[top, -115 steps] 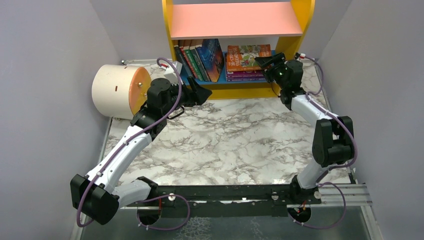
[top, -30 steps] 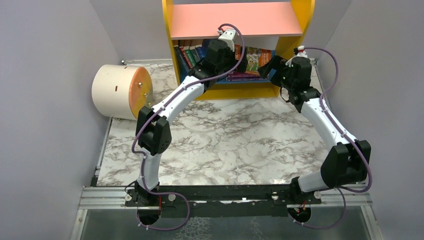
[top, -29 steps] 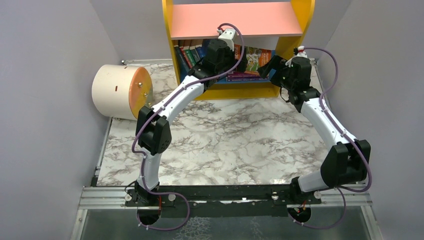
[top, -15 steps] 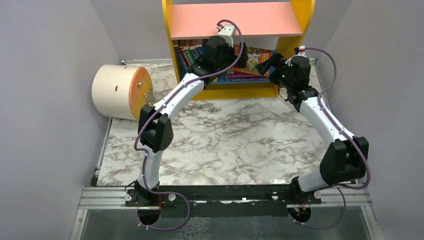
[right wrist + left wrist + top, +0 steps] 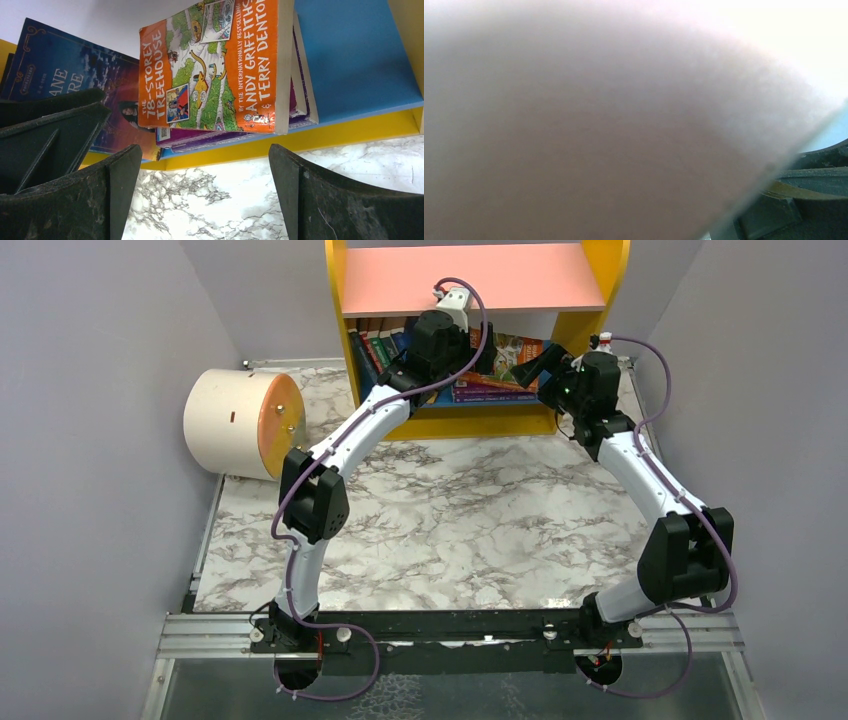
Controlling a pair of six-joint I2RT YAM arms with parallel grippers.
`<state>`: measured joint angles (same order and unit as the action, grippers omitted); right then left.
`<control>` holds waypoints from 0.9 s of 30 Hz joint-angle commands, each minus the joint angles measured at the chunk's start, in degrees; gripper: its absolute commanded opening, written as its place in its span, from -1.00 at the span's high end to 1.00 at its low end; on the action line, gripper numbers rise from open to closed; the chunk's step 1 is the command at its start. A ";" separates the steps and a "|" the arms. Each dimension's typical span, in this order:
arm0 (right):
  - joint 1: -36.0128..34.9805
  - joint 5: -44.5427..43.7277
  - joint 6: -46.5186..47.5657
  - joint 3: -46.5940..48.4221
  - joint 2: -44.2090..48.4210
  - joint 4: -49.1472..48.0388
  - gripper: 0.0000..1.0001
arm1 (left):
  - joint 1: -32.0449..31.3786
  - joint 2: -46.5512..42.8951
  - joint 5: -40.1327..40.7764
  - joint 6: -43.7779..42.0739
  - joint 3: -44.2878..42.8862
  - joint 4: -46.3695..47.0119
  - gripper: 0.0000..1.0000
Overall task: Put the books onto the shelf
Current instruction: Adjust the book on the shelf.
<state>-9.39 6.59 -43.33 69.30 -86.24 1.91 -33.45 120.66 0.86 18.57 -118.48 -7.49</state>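
The shelf (image 5: 590, 300) has yellow sides, a pink upper board (image 5: 470, 280) and a blue lower board (image 5: 355, 60). Several books (image 5: 375, 345) stand at its lower left. An orange book (image 5: 215, 65) lies flat on purple ones (image 5: 225, 137), and a dark blue book (image 5: 65, 80) leans beside them. My left wrist (image 5: 438, 338) reaches in under the pink board, and one of its fingers shows in front of the orange book. A blurred pinkish surface fills the left wrist view. My right gripper (image 5: 202, 165) is open and empty over the marble, just in front of the flat stack (image 5: 500, 370).
A cream cylinder with an orange end (image 5: 240, 420) lies at the table's left edge. Grey walls close in both sides. The marble tabletop (image 5: 450, 510) stretches between the arms. A black ribbed part (image 5: 50, 125) shows in front of the dark blue book.
My left arm has pushed much further into the lower shelf. The right gripper has edged slightly toward the shelf and stays open.
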 commanded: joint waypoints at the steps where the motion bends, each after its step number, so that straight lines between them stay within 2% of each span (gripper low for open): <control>1: 0.42 0.10 -0.57 0.57 0.70 -1.91 -0.92 | 2.87 5.07 2.94 4.11 0.81 -5.61 -0.98; 17: 0.97 0.31 0.09 -0.66 2.40 -2.06 -0.92 | 1.52 -1.39 4.33 6.60 12.52 -2.97 -0.98; 27: 1.43 0.79 0.74 -3.34 3.76 -5.39 -0.92 | 0.16 -6.26 8.06 7.19 25.77 6.17 -0.98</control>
<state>-8.49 6.72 -43.31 67.05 -84.64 -0.10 -34.33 111.81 3.07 21.26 -98.83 5.30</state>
